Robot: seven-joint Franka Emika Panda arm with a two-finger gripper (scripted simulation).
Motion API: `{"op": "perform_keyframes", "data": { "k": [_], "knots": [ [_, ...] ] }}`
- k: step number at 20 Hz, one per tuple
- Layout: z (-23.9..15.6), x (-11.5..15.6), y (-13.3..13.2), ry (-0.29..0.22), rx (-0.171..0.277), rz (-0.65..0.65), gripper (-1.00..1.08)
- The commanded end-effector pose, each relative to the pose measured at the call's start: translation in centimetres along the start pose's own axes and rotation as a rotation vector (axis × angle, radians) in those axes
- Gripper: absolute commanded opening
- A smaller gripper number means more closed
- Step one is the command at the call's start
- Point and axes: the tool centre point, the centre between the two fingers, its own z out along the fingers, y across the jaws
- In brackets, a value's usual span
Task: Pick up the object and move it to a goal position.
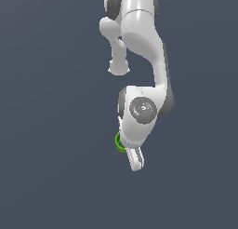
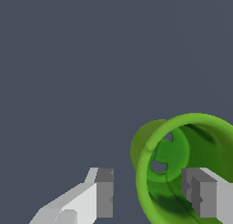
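**One Arm, One Green Cup, Two Fingers Straddling the Rim**

Up close in the wrist view, we count two fingers: one (image 2: 103, 193) out on the bare grey surface, the other (image 2: 200, 193) sitting inside the hollow mouth of the object (image 2: 175, 170). The gripper (image 2: 152, 193) is spread wide, with the near wall of the cup's rim standing in the gap between the pads. We cannot see either pad pressing on that wall, so nothing is clamped as far as these views show. Looking down into the cup, we make out its green inner floor with two small holes in it.

Pulling back to the exterior view, we have a single white arm (image 1: 139, 42) reaching down from the top of the picture, its wrist bent over the one object (image 1: 119, 142). Only a sliver of green peeks out on the exterior view's left of the hand, just beside the gripper (image 1: 135, 159). Beyond that, the plain dark grey ground (image 1: 46, 130) runs out in every direction.
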Motion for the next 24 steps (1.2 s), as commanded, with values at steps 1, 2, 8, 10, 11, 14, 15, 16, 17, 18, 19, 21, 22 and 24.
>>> {"op": "perform_keyframes", "data": {
  "k": [1,2,8,10,11,14,15,16,17,18,19,21,22,24],
  "knots": [
    [1.18,0.00,0.07,0.000,-0.002,0.002,0.28],
    [1.53,0.01,0.08,0.000,-0.002,0.002,0.28],
    [1.98,0.01,0.10,0.000,-0.002,0.003,-1.00],
    [1.98,0.01,0.10,0.000,-0.002,0.003,-1.00],
    [1.98,0.01,0.10,0.000,-0.002,0.003,-1.00],
    [1.98,0.01,0.10,0.000,-0.002,0.003,-1.00],
    [1.98,0.01,0.10,0.000,-0.002,0.003,-1.00],
    [1.99,0.02,0.08,0.000,-0.002,0.003,-1.00],
    [1.95,0.03,0.10,0.000,-0.002,0.003,-1.00],
    [1.93,0.06,0.14,0.000,-0.002,0.003,-1.00],
    [1.90,0.10,0.20,0.000,-0.002,0.003,-1.00],
    [1.80,0.23,0.40,0.000,-0.002,0.003,-1.00],
    [1.73,0.32,0.54,0.000,-0.002,0.003,-1.00],
    [1.55,0.56,0.90,0.000,-0.002,0.003,-1.00]
  ]
}}
